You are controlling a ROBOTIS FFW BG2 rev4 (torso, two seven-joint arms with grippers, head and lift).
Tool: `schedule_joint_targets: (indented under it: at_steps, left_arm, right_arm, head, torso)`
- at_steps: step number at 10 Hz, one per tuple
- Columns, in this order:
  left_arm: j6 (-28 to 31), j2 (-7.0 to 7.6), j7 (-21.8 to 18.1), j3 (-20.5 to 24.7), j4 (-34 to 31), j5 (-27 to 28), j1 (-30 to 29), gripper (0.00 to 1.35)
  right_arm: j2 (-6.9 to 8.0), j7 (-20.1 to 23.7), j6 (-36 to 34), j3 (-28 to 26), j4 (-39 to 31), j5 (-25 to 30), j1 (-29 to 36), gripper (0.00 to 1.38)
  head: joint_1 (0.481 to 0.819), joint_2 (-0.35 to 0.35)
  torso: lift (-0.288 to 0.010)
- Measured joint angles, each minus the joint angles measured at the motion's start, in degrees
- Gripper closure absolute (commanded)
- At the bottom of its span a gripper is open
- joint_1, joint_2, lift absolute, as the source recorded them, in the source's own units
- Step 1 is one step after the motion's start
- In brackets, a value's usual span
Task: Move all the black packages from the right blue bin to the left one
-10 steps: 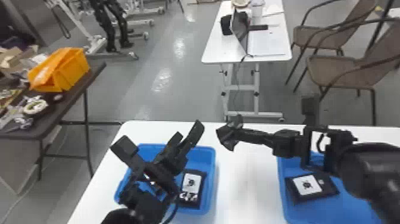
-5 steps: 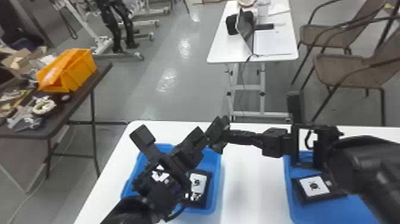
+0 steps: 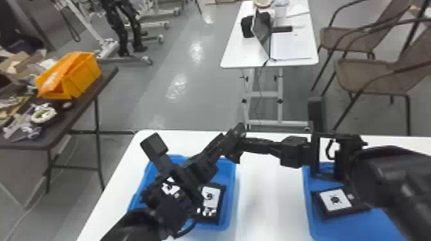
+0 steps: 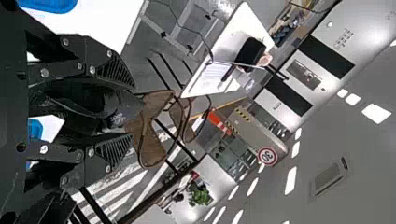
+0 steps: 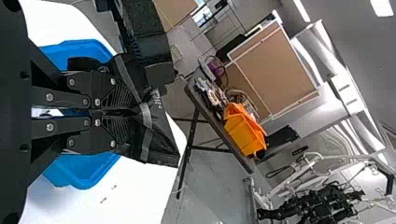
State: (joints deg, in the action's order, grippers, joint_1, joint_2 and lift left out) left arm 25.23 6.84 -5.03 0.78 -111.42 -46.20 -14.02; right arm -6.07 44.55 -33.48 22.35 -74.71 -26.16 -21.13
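The head view looks forward and down over the bench (image 3: 272, 198), with the left blue bin (image 3: 228, 179) and right blue bin (image 3: 346, 228) below. Close behind the left pincer (image 3: 221, 141), the left wrist view faces the brown chairs (image 3: 365, 77), shared with the head view. The right wrist view, close behind the right pincer (image 3: 248, 145), shares the orange bin (image 3: 85, 75).

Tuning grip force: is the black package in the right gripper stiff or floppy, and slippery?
Probably floppy: the black package creases and bunches where the right gripper pinches it. Its matte, cloth-like surface suggests little slip. The end spreading past the jaws may flap.
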Motion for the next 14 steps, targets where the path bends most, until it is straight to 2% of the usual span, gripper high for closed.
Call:
schedule_joint_targets:
  at_steps: [2, 4, 5, 6, 7, 8, 9, 11, 12, 14]
  left_arm:
    - [0.3, -0.82, 0.1, 0.6, -0.6, 0.3, -0.5, 1.22]
    - [-0.4, -0.79, 0.1, 0.6, -1.1, 1.8, -0.7, 1.22]
    - [-1.4, -0.8, 0.1, 0.5, -1.3, 2.3, -1.0, 1.22]
    - [-2.6, -0.85, 0.1, 0.5, -1.4, 2.8, -1.2, 1.22]
    - [-3.4, -0.86, 0.1, 0.7, -1.6, 4.1, -1.4, 1.22]
    - [-3.7, -0.92, 0.3, 1.4, -2.2, 5.7, -1.7, 1.22]
    - [-4.2, -1.05, 0.8, 2.1, -2.8, 7.2, -2.3, 1.22]
    - [-4.9, -1.68, 1.3, 3.8, -3.7, 11.3, -4.1, 1.22]
    - [-4.1, -2.22, 1.4, 5.3, -4.3, 15.4, -5.5, 1.22]
    - [-0.8, -3.89, 2.0, 7.7, -5.4, 28.9, -8.7, 1.22]
  right_arm:
    - [0.07, -0.1, 0.7, -0.1, 0.4, -0.2, 0.1, 1.09]
    - [0.26, -0.4, 1.5, -0.2, 0.7, -0.4, -0.2, 1.09]
    - [0.32, -0.4, 1.9, -0.2, 1.1, -0.5, -0.3, 1.05]
    - [0.38, -0.7, 2.2, -0.2, 1.6, -1.1, -0.4, 0.79]
    - [0.42, -0.7, 2.4, -0.3, 2.2, -1.6, -0.4, 0.3]
    - [0.42, -0.7, 2.7, -0.6, 2.3, -1.8, -0.2, 0.01]
    - [0.4, -1.2, 3.3, -1.7, 1.8, -1.6, 0.8, 0.09]
    - [0.41, -7.8, 4.1, -7.0, -4.8, 1.6, 6.2, 0.24]
    - [0.8, -10.6, 4.4, -10.7, -9.3, 3.6, 10.0, 0.27]
    - [1.92, -15.0, 3.6, -17.3, -16.3, 5.8, 16.7, 0.27]
  head:
    - [0.695, 0.24]
    - [0.695, 0.243]
    - [0.695, 0.245]
    - [0.695, 0.248]
    - [0.695, 0.25]
    - [0.695, 0.258]
    - [0.695, 0.264]
    - [0.695, 0.25]
    - [0.695, 0.238]
    - [0.695, 0.228]
  torso:
    - [-0.04]
    - [-0.04]
    - [-0.04]
    - [-0.04]
    - [-0.04]
    - [-0.04]
    - [-0.04]
    - [-0.04]
    - [-0.04]
    - [-0.04]
